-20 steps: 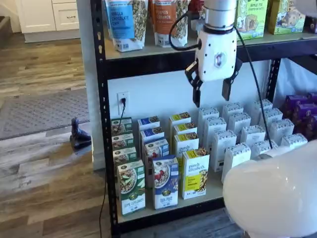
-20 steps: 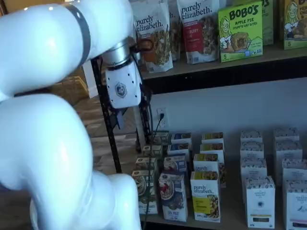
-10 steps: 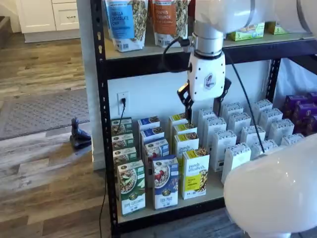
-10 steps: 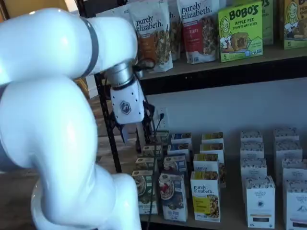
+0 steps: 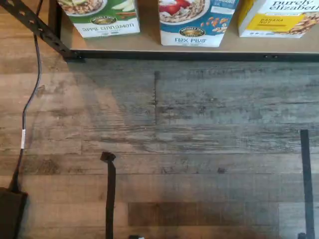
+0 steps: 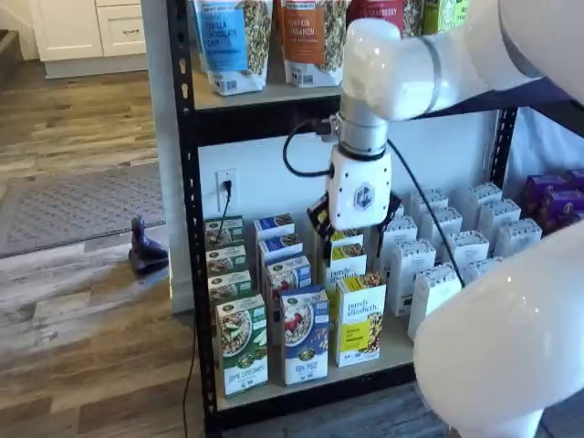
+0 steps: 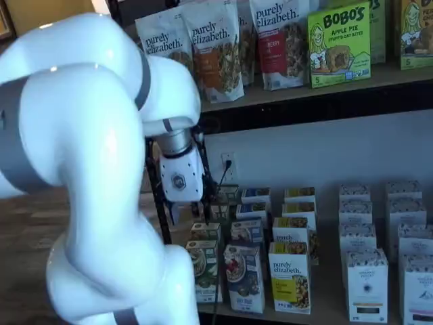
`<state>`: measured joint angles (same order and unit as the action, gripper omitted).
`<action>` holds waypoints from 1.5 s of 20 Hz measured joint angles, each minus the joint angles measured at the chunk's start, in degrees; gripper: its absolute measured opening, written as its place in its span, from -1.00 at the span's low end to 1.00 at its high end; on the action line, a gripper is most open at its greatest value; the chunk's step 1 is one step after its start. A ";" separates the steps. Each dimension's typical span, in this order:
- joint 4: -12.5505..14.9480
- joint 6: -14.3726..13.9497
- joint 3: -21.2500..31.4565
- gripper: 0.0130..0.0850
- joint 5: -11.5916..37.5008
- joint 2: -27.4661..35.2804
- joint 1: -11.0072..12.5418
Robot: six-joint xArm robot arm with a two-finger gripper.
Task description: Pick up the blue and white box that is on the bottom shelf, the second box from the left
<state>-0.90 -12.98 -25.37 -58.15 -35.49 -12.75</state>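
Blue and white box below-left of empty, wide-spread claw.

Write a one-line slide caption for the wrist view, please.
Wrist camera looks down at wood floor before the bottom shelf; blue and white box stands untouched.

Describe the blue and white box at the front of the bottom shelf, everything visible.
The blue and white box is a tall, slim cardboard carton, blue on its upper front and white at the bottom, picturing a bowl of cereal with red berries; the wrist view reads "Flax Plus". It stands upright at the front edge of the bottom shelf, heading a row of like boxes, between a green-and-white box and a yellow box. Nothing grips it; the gripper hangs above the rows.
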 joint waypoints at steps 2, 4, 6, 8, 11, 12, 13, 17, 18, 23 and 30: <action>0.14 -0.29 0.97 1.00 3.05 2.16 -0.26; -0.26 -0.02 1.85 1.00 6.35 4.65 -0.28; -0.14 0.03 2.43 1.00 9.14 7.04 -0.19; 0.07 0.14 3.18 1.00 12.03 8.62 0.00; 0.76 0.02 3.97 1.00 16.13 11.28 0.33; 0.77 0.16 3.88 1.00 16.72 12.29 0.48; 1.06 0.08 3.64 1.00 17.10 13.47 0.62; 0.96 1.27 3.40 1.00 21.38 18.70 1.71; 1.42 1.12 3.51 1.00 22.76 19.68 1.93; 5.64 -1.53 4.07 1.00 30.20 24.78 2.91; 4.20 -0.41 1.86 1.00 35.11 32.48 2.77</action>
<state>3.30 -13.39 -23.51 -23.04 -3.02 -9.97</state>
